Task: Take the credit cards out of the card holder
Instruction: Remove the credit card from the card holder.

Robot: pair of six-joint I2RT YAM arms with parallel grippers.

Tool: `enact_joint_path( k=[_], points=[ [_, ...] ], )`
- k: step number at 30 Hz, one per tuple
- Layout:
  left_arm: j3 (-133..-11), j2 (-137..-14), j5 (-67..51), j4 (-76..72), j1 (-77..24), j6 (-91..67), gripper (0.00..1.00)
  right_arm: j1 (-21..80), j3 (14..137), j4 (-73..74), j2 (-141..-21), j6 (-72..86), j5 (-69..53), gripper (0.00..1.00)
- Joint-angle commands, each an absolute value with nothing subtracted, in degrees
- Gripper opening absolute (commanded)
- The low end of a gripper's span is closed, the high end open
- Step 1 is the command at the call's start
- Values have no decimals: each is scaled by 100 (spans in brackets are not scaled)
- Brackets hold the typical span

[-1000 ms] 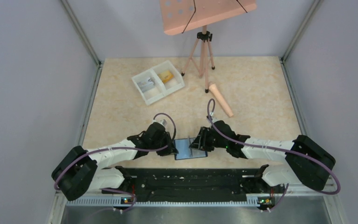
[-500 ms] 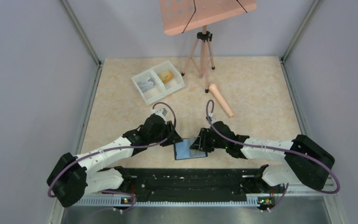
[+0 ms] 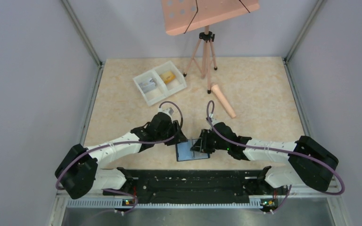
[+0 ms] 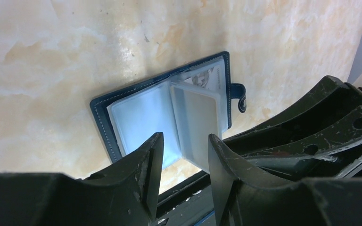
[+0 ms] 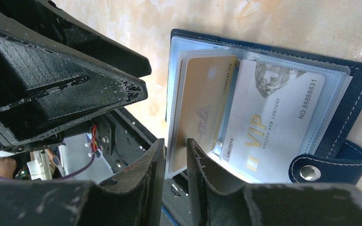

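Observation:
The blue card holder (image 3: 188,153) lies open near the table's front edge, its navy tab (image 5: 327,165) at one side. One clear sleeve page stands up from it with a gold credit card (image 5: 207,101) inside. A silver VIP card (image 5: 275,115) lies flat in the slot behind. My right gripper (image 5: 175,141) has its jaws nearly together on the lower edge of that upright page. My left gripper (image 4: 184,139) hovers open above the holder (image 4: 136,110), and nothing sits between its fingers. In the top view it (image 3: 181,138) is just left of the holder and the right gripper (image 3: 199,144) is over it.
A white two-compartment tray (image 3: 152,100) at the back left holds a yellow card (image 3: 169,76) and a grey one (image 3: 147,84). A pink tripod stand (image 3: 206,52) and a pink cylinder (image 3: 223,101) stand beyond. The black base rail (image 3: 193,181) runs just in front of the holder.
My left gripper has opened and drawn back up and away from the holder. My right gripper's jaws have narrowed on the upright page. The holder has stayed in place.

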State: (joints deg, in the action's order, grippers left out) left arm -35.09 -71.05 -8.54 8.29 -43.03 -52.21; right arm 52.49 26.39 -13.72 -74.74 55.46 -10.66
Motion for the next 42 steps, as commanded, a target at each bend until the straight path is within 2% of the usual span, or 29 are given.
enact_joint_path(
  k=[1, 28, 42],
  points=[
    [-3770, -7199, -978, 459, -4271, -5105, 45, 5350, 2868, -1616, -7468, 5453, -1138, 23],
    [-3942, -7656, -1187, 198, -4230, -5080, 45, 5366, 2874, -1588, -7455, 5459, -1125, 22],
    [-3876, -7826, -1230, 130, -4219, -5092, 41, 5370, 2850, -1564, -7428, 5458, -1108, 22]
  ],
)
